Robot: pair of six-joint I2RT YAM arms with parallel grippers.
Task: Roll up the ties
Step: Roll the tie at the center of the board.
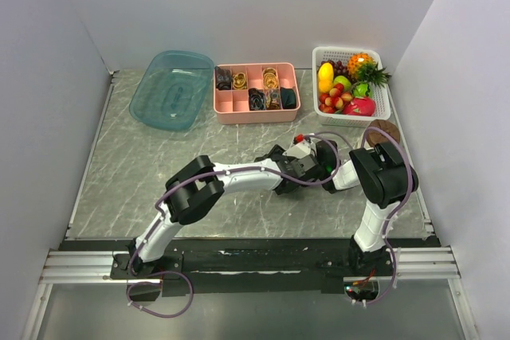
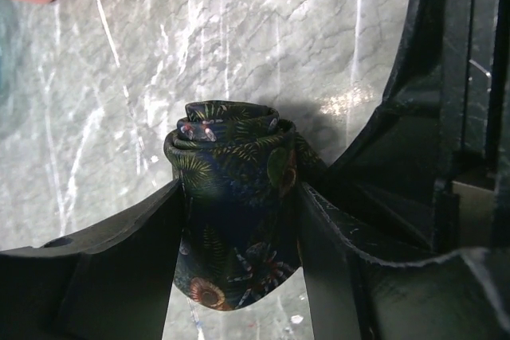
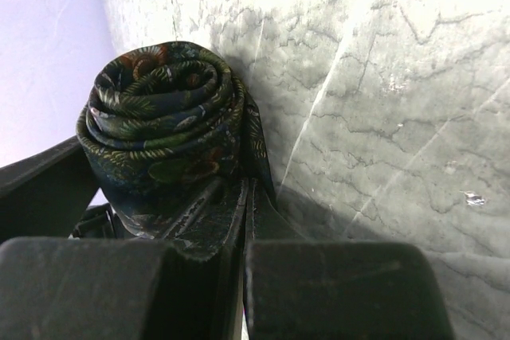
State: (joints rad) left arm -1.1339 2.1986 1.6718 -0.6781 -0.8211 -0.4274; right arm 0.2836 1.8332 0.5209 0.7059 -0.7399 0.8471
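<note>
rolled tie (image 2: 235, 157) is centre-right in the top view where both arms meet, l gripper (image 2: 239, 189) fingers snug against the roll's two sides, r gripper (image 3: 245, 189) pinched shut w/ the tie's loose edge in the seam

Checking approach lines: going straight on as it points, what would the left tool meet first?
The tie, which sits right between the fingers of the left tool. Past it there is probably just bare table, though depth is unclear.

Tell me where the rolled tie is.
The rolled tie sits between the left hand's fingers; in the top view, right of centre, before the pink tray.
</note>
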